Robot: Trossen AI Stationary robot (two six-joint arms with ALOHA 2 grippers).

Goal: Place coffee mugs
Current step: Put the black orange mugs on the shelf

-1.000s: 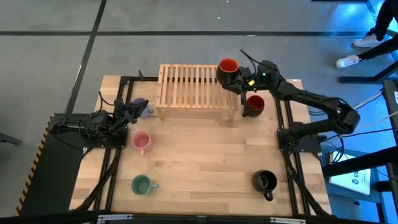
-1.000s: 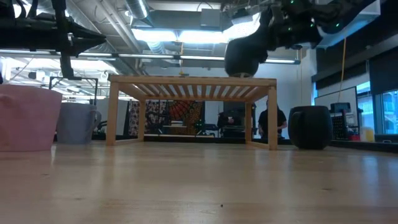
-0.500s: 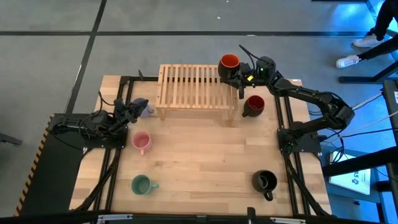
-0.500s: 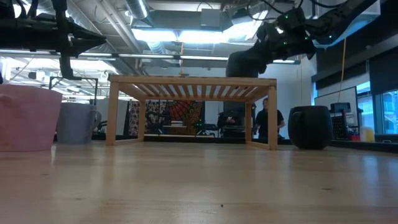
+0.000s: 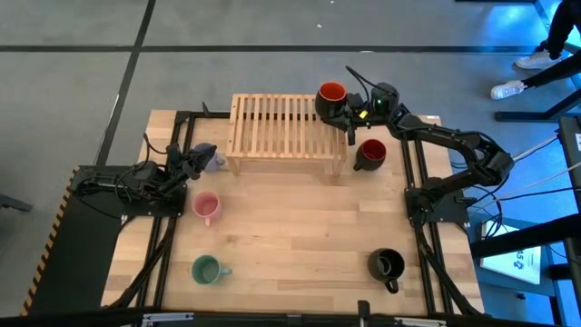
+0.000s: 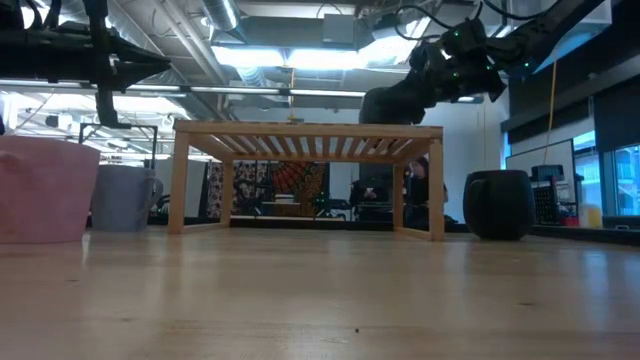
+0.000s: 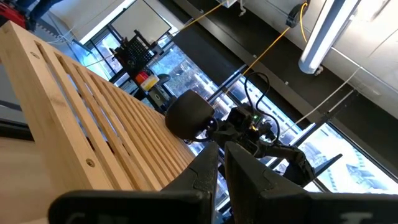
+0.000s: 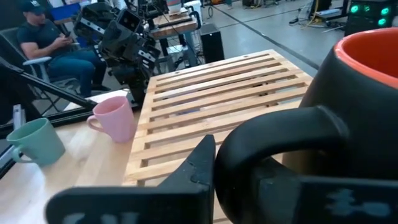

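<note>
My right gripper (image 5: pixel 350 116) is shut on the dark mug with the orange-red inside (image 5: pixel 331 97) over the far right corner of the slatted wooden rack (image 5: pixel 283 127). In the low view this mug (image 6: pixel 392 104) stands level with the rack top (image 6: pixel 300 129). The dark mug with the red inside (image 5: pixel 370 153) stands on the table right of the rack. The pink mug (image 5: pixel 206 206), green mug (image 5: pixel 206 269) and black mug (image 5: pixel 386 265) stand nearer. My left gripper (image 5: pixel 194 163), shut, waits left of the rack, partly covering the lavender mug (image 5: pixel 210 156). My right gripper pinches the mug's handle (image 8: pixel 280 134) between its two fingers (image 8: pixel 194 167), coming about level from the table's right. The mug is upright with its mouth up. Its base (image 6: pixel 390 120) is at the rack's top slats; whether it rests on them I cannot tell.
A seated person (image 8: pixel 46 43) shows beyond the table's left side, another person (image 6: pixel 420 185) stands behind the rack, and someone's feet (image 5: pixel 531 64) show far right. Bare tabletop (image 5: pixel 300 236) lies between the near mugs.
My right gripper carried the orange-red mug toward the table's far edge and down, from hanging above the rack's right end to the level of the rack top. It stayed shut on the handle. The left arm kept still.
</note>
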